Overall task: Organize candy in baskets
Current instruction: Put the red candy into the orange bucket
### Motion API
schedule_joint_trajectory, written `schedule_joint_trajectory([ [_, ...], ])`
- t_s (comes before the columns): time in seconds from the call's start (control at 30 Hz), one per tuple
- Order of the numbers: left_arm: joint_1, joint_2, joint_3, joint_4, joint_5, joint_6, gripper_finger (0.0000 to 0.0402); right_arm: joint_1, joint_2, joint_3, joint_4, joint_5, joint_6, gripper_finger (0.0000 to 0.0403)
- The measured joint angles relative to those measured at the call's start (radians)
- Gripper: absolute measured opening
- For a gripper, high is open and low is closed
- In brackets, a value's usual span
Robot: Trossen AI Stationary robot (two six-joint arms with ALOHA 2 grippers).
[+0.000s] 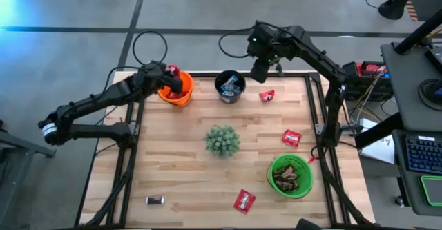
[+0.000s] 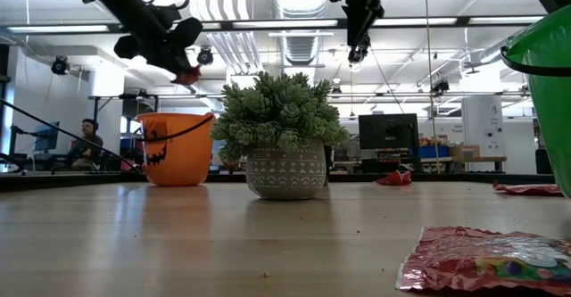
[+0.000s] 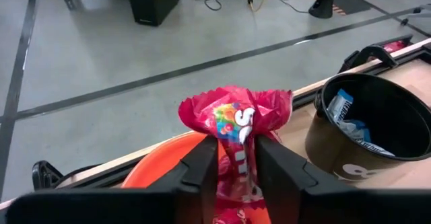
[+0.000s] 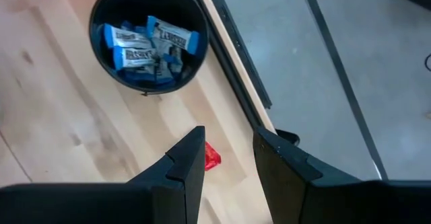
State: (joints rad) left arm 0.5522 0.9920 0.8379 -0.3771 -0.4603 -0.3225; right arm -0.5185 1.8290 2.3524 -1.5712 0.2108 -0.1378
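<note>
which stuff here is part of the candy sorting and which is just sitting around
Job: orange basket; black basket; green basket; red candy between the left gripper's fingers; loose candies on the table; right gripper.

Just there: potted plant; keyboard.

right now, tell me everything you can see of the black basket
The black basket is a small round bucket of glossy dark plastic with a thin handle and a pale printed mark on its side. It stands upright at the table's far edge, between the orange basket and a loose red candy. Blue-and-silver candy bars lie inside. No gripper touches it.
</note>
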Motion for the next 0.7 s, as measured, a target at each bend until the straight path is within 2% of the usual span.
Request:
schedule_joint_trajectory([
  [0.23, 0.000, -0.001, 0.000, 0.001, 0.000, 0.000, 0.0108, -0.035, 0.000, 0.000, 0.000, -0.003, -0.021, 0.0118],
  [0.57, 0.000, -0.001, 0.000, 0.017, 0.000, -0.011, 0.0111, -0.083, 0.000, -0.001, 0.000, -0.008, -0.046, 0.0118],
  [0.7, 0.000, -0.003, 0.000, 0.071, 0.067, -0.010, 0.0111, -0.105, 0.000, -0.002, 0.000, -0.022, -0.036, 0.0118],
])
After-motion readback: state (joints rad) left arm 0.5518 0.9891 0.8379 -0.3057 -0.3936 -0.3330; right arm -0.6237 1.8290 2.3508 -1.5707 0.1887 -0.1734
